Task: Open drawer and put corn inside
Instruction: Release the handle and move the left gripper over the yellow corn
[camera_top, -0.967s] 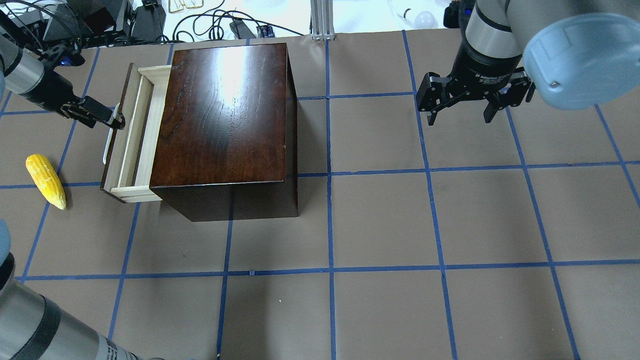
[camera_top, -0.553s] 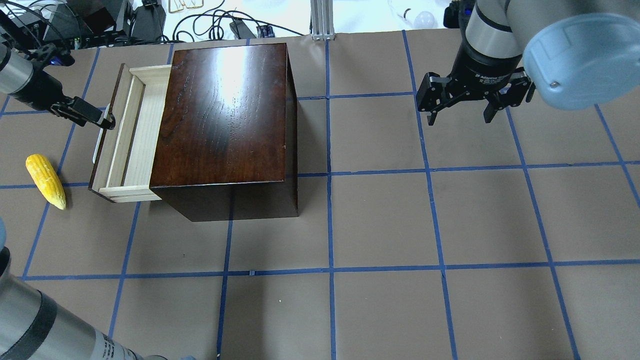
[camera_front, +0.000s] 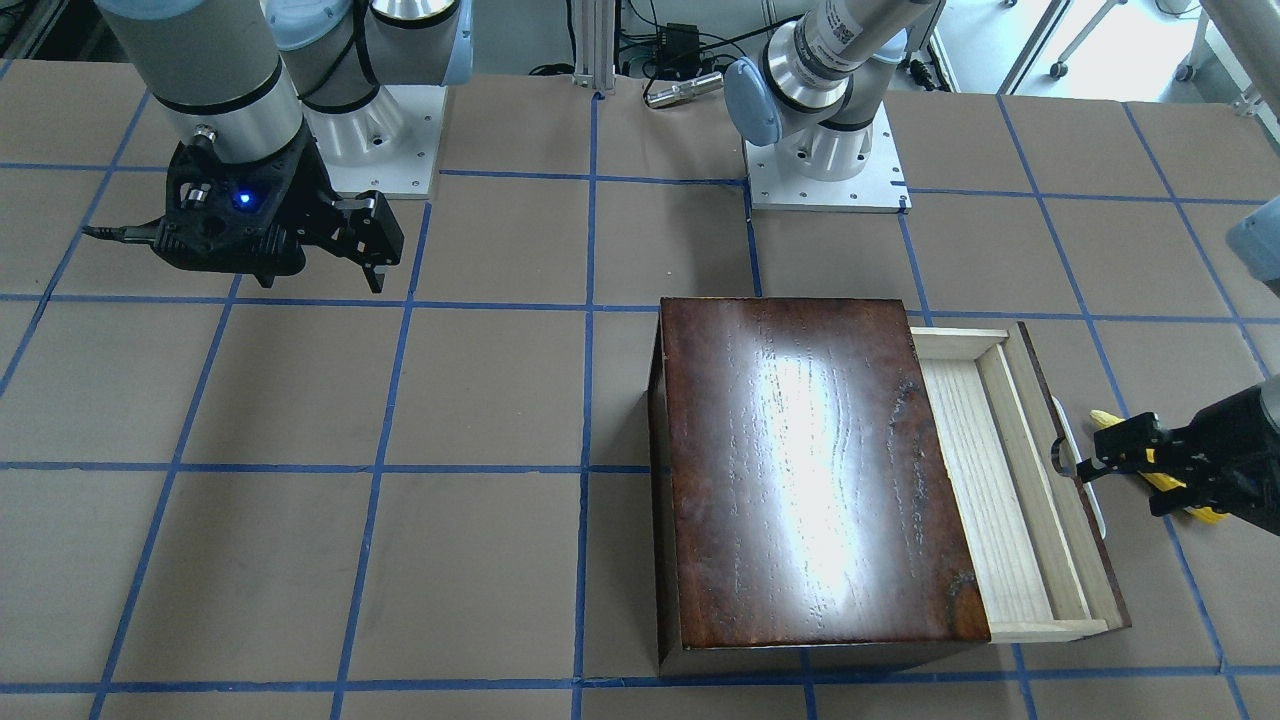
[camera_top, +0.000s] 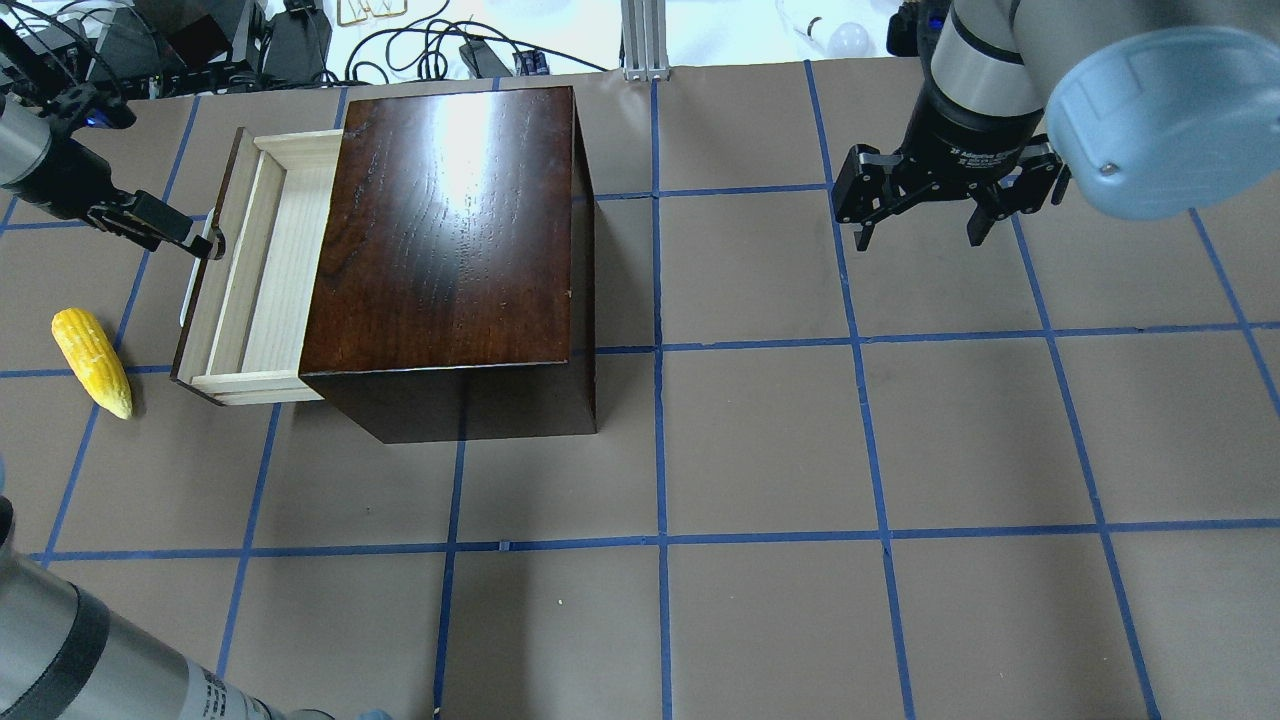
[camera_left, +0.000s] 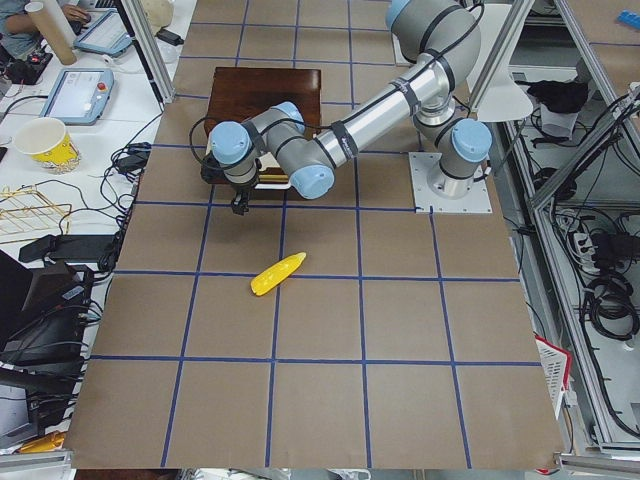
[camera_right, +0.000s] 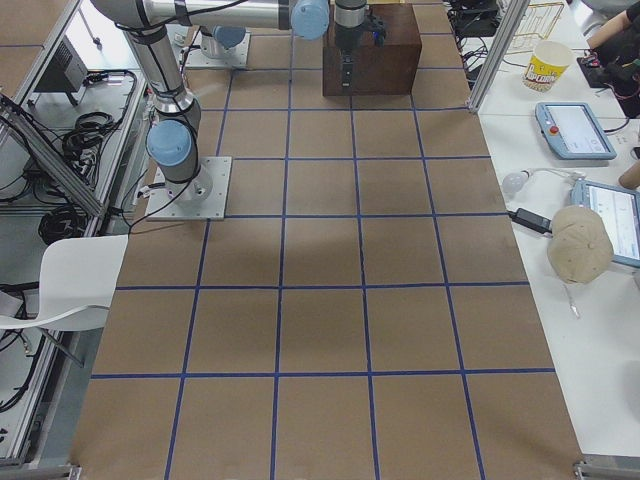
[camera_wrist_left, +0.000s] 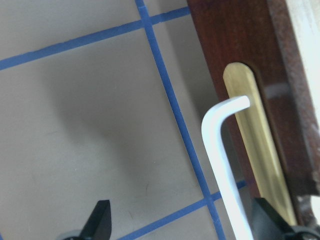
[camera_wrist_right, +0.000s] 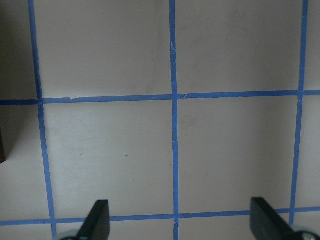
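The glossy dark-brown box (camera_top: 450, 230) stands at the back left. Its drawer (camera_top: 262, 270) is pulled partly out toward the left, and its pale wood tray shows empty (camera_front: 990, 490). My left gripper (camera_top: 207, 243) is at the white loop handle (camera_top: 186, 305). In the left wrist view the gripper (camera_wrist_left: 182, 225) is open, with the handle (camera_wrist_left: 220, 165) between its fingers, close to the right finger (camera_wrist_left: 265, 220). The yellow corn (camera_top: 92, 362) lies on the table left of the drawer, apart from it. My right gripper (camera_top: 918, 240) hangs open and empty at the back right.
The table is brown paper with a blue tape grid (camera_top: 660, 540). Cables and equipment (camera_top: 420, 50) lie beyond the far edge. In the front-facing view my left gripper (camera_front: 1075, 465) hides part of the corn (camera_front: 1105, 418).
The drawer has slid further out to the left, and my left gripper has moved left with its handle. The corn and the right arm have not moved.
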